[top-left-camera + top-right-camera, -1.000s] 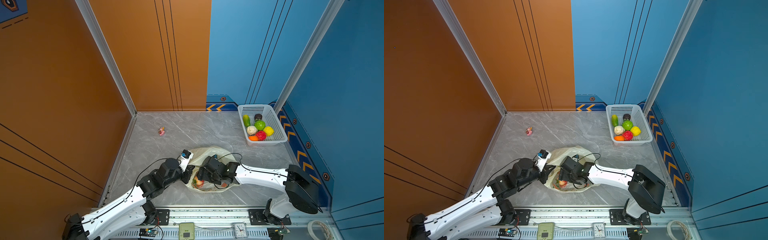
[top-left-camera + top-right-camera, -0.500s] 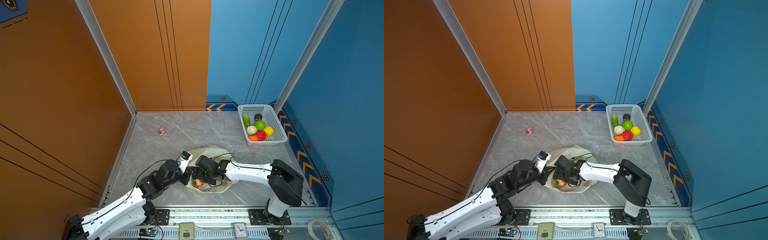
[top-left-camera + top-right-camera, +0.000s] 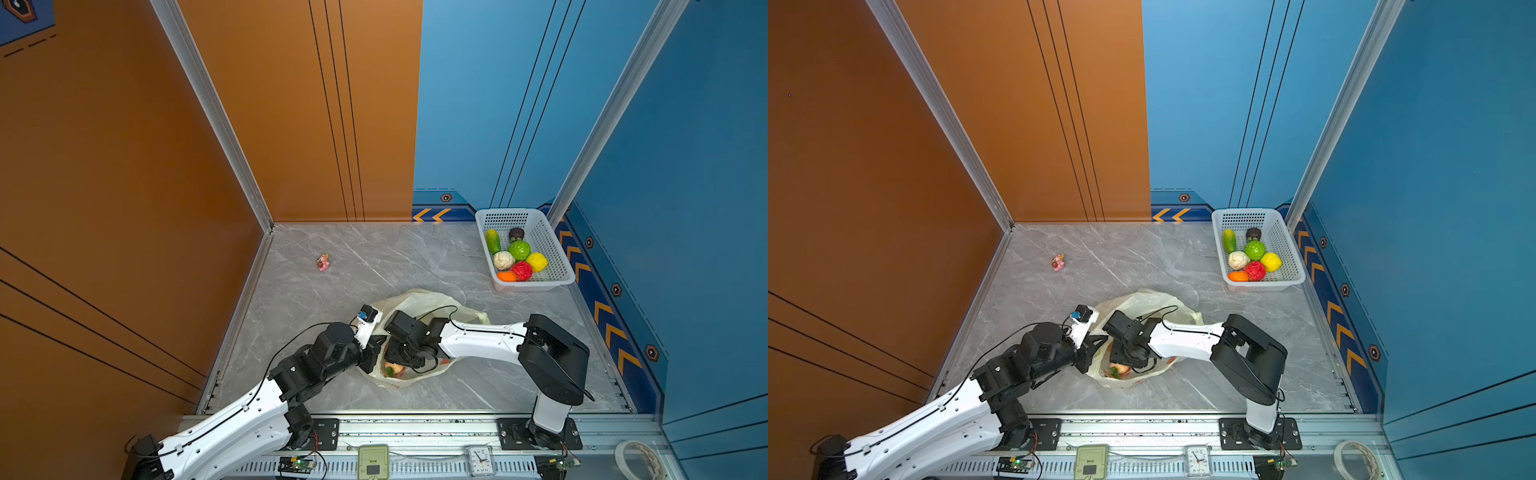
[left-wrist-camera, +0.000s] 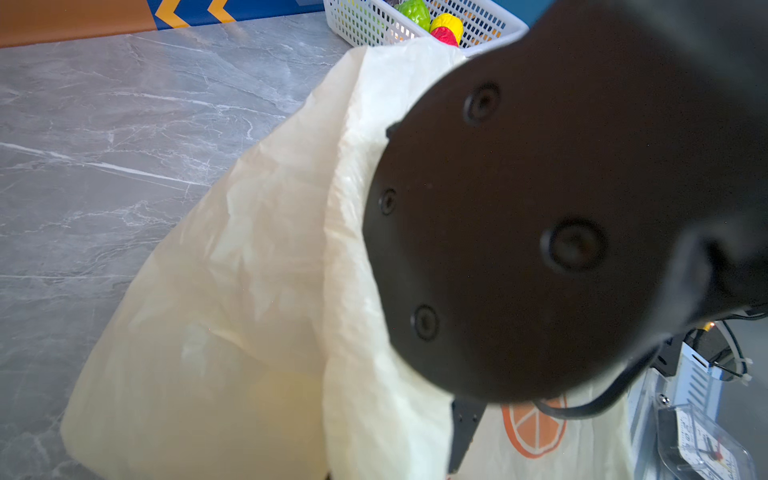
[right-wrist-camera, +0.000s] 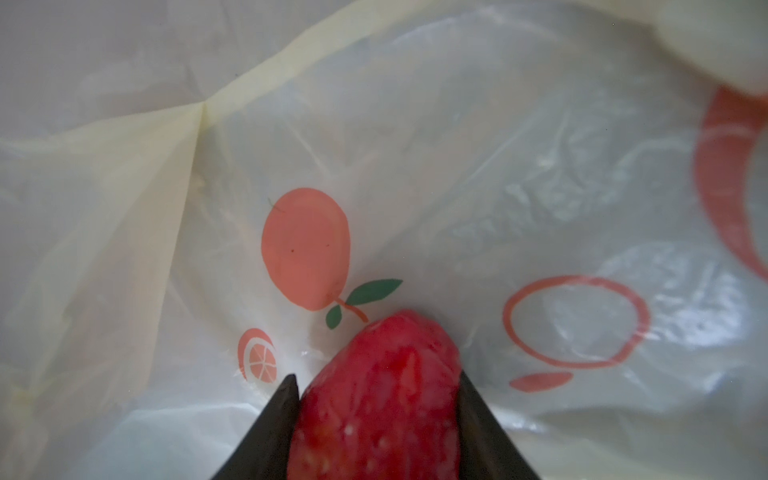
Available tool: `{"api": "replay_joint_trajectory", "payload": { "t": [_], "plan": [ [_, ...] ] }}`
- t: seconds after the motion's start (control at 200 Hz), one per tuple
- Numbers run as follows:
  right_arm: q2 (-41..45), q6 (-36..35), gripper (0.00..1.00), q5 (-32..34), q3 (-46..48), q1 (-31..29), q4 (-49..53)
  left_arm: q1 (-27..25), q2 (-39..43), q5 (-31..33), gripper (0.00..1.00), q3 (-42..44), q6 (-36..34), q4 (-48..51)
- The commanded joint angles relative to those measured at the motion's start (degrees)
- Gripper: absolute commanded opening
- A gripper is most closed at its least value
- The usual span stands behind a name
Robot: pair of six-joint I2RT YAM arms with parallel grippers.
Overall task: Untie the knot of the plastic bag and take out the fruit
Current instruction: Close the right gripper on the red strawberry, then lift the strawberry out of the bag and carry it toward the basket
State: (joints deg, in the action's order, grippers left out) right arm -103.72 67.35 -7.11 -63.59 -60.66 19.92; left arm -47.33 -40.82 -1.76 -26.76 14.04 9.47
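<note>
Red fruit point(image 5: 378, 399), clamped in the right gripper point(image 5: 376, 376), lies inside the plastic bag point(image 3: 419, 299); the left gripper point(image 3: 373, 351) pinches the bag's rim, seemingly to hold it open.

Pale plastic bag point(image 4: 257, 311) tented up on the grey counter point(image 4: 104, 145).
A black arm housing point(image 4: 540, 208) hides much of it (orange-slice print point(image 4: 534, 428) just below); a white basket point(image 4: 357, 25) of fruit point(image 4: 446, 23) stands behind.

Low and close together: left gripper point(image 3: 377, 345) fully closed, right gripper point(image 5: 376, 376) clamped around the fruit point(image 5: 382, 415).
</note>
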Motion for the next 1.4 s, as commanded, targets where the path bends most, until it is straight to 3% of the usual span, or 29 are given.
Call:
{"api": "replay_joint_trajectory", "payload": {
  "t": [0.0, 0.471, 0.671, 1.056, 1.392],
  "plan": [
    [2.32, -0.47, 0.43, 1.60, 0.78, 0.61, 1.88, -0.33, 0.56, 0.53, 0.00, 1.25, 0.48, 0.81],
    [13.45, -0.04, 0.38, 3.70, 5.23, 2.83, 2.92, -0.48, -0.13, 0.94, 0.00, 1.41, 0.20, 0.81],
    [16.01, -1.62, 0.38, 2.14, 4.80, 3.97, 4.88, -0.84, -0.80, 2.93, 0.00, 1.48, 0.32, -0.28],
    [22.96, -6.97, 0.38, -2.32, 0.61, 3.55, 14.47, -0.80, -9.81, 8.60, 0.00, -5.27, 0.72, -1.77],
    [23.87, -9.91, 0.38, -5.89, -2.40, 2.13, 16.30, -0.02, -13.95, 10.03, 0.00, -8.30, 0.11, -4.11]
  ]
}}
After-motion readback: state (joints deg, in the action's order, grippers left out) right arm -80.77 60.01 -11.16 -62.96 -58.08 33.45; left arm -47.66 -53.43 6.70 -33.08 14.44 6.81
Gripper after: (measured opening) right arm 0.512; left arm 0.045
